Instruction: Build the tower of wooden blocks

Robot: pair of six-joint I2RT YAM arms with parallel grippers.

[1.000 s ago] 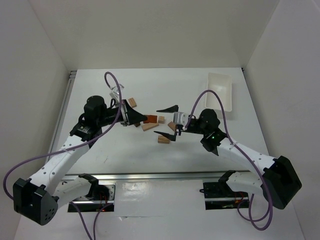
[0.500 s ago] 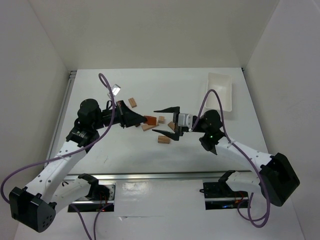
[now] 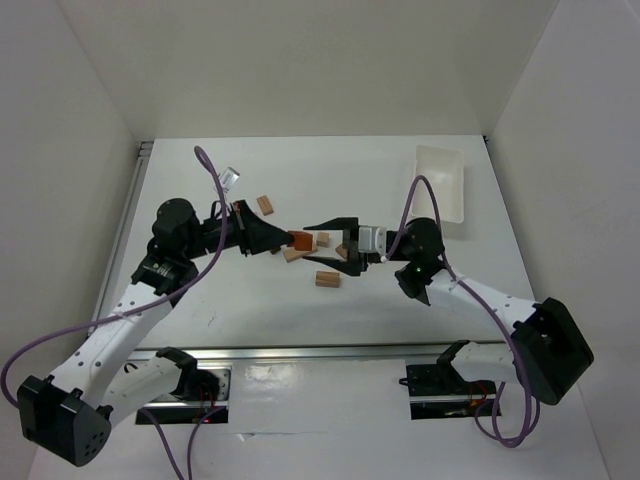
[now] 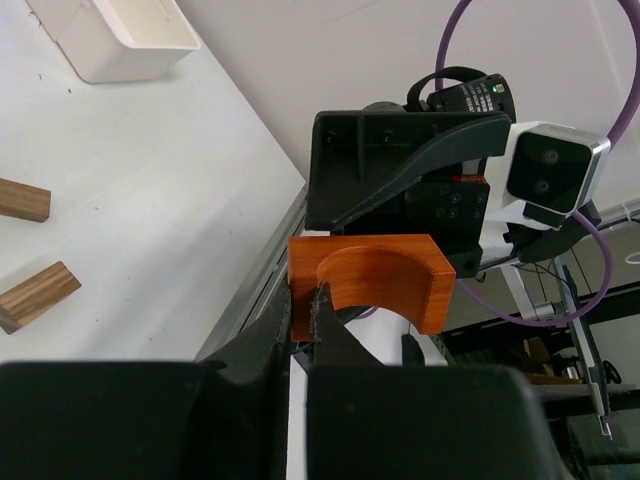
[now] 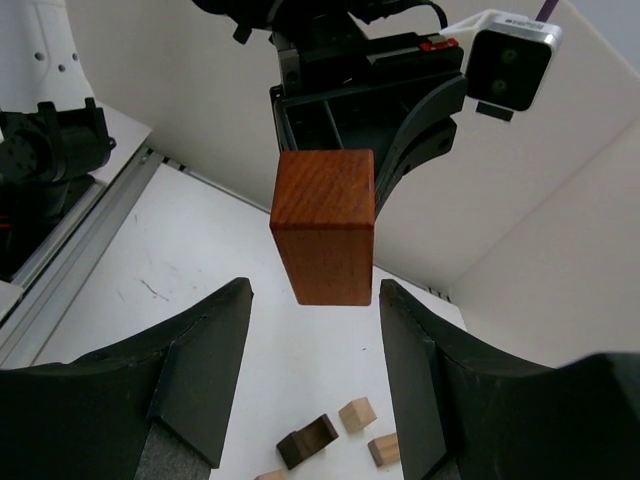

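Note:
My left gripper (image 3: 286,240) is shut on one leg of a reddish-orange arch block (image 3: 299,240) and holds it in the air above the table middle. In the left wrist view the block (image 4: 380,280) sticks out past my fingertips (image 4: 305,300). My right gripper (image 3: 311,243) is open and faces the left one, a finger on either side of the block without touching it. In the right wrist view the block (image 5: 323,225) hangs just beyond the open gripper (image 5: 315,288). Loose pieces lie below: a tan bar (image 3: 297,254), a tan block (image 3: 327,279) and a small tan cube (image 3: 323,239).
Another tan block (image 3: 264,204) lies behind the left gripper. A dark brown piece (image 5: 308,441) lies under the left gripper's fingertips, and two tan cubes (image 5: 357,414) lie on the table under the right gripper. The white tray (image 3: 441,183) stands at the back right.
My right gripper has moved left toward the orange block, so its open fingers now flank it. My left gripper has kept hold of the block and shifted only slightly.

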